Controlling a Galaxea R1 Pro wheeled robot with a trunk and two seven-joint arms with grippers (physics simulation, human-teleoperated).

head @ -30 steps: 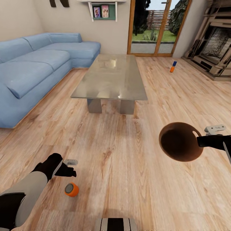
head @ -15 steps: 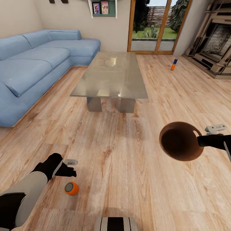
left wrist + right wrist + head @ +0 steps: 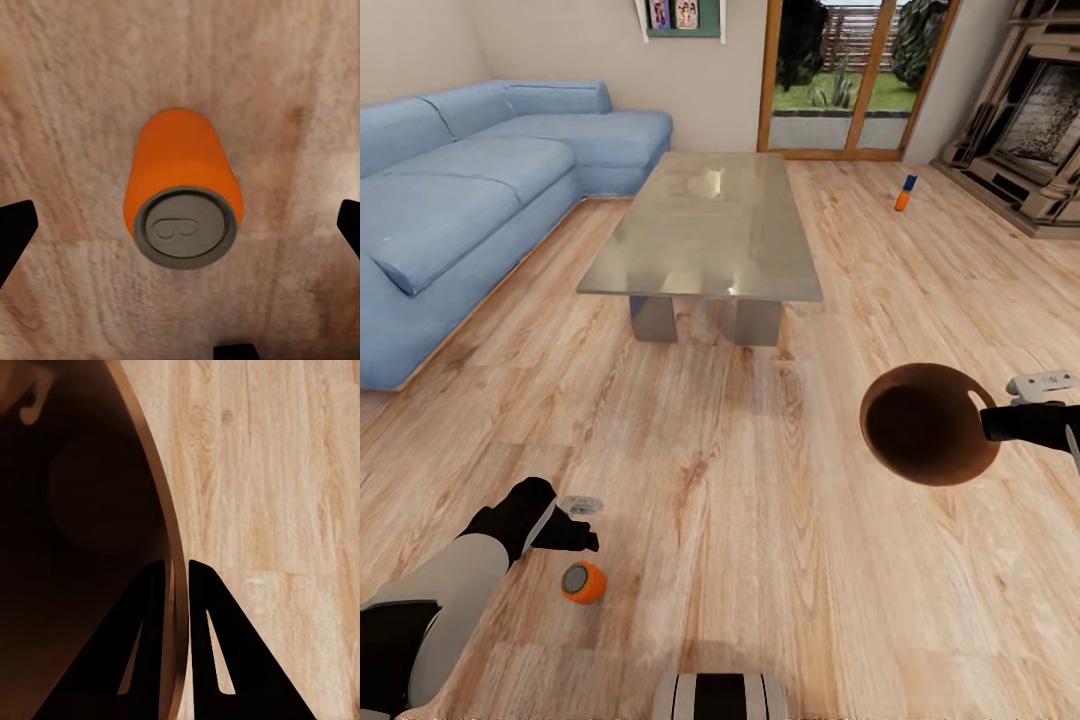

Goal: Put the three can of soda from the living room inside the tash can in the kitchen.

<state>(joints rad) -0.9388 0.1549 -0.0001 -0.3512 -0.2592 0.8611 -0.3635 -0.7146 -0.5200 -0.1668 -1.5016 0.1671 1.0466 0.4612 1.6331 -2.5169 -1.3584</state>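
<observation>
One orange soda can (image 3: 583,582) (image 3: 182,187) stands upright on the wood floor, its grey top showing. My left gripper (image 3: 582,524) (image 3: 182,229) hovers over it, open, with the fingertips (image 3: 15,232) far apart on either side and not touching it. The trash can (image 3: 928,425) hangs off the floor, its brown inside facing the head camera. My right gripper (image 3: 992,420) (image 3: 176,577) is shut on its rim (image 3: 171,540), one finger inside and one outside. Far off near the fireplace, a second orange can (image 3: 901,201) and the dark blue can (image 3: 909,183) stand close together.
The glass-topped low table (image 3: 705,225) stands ahead in the middle. The light-blue corner sofa (image 3: 450,210) runs along the left. The fireplace (image 3: 1050,130) is at the far right, and a glass door (image 3: 840,75) is at the back. Open wood floor (image 3: 760,520) lies between my arms.
The whole head view has shifted, so the camera moved; the room sits a little differently in the picture. My left arm holds the same pose, my right arm and the trash can sit slightly higher and further right in the picture, and the orange can is a bit closer to my left gripper.
</observation>
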